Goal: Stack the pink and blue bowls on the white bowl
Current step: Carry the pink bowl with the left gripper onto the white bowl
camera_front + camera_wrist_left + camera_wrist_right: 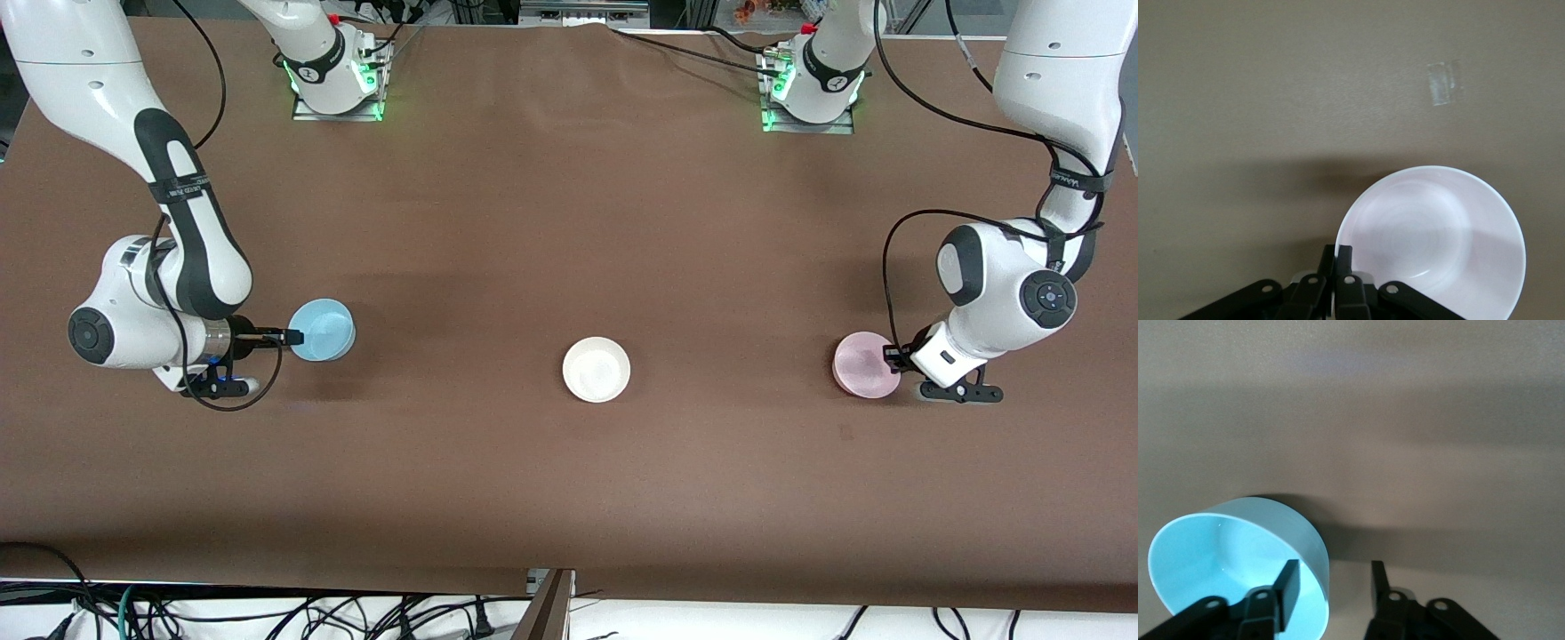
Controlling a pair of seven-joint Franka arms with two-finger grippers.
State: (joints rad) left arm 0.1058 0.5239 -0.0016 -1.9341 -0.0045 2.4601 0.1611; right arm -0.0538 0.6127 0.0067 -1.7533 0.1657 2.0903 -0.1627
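Table [569, 222]: covered in a matt brown, cloth-like sheet, smooth, with faint creases. Beside the pink bowl [864, 364] a small strip of clear, slightly shiny tape [1443, 83] lies on that covering. Pink bowl: smooth plastic, soft sheen inside. Blue bowl [324, 330]: smooth plastic, glossy inside, duller outer wall. White bowl [597, 370]: smooth, plain, low sheen. Fingers [1290, 585]: matt black, plastic-looking. Arm shells: glossy white with black joints.
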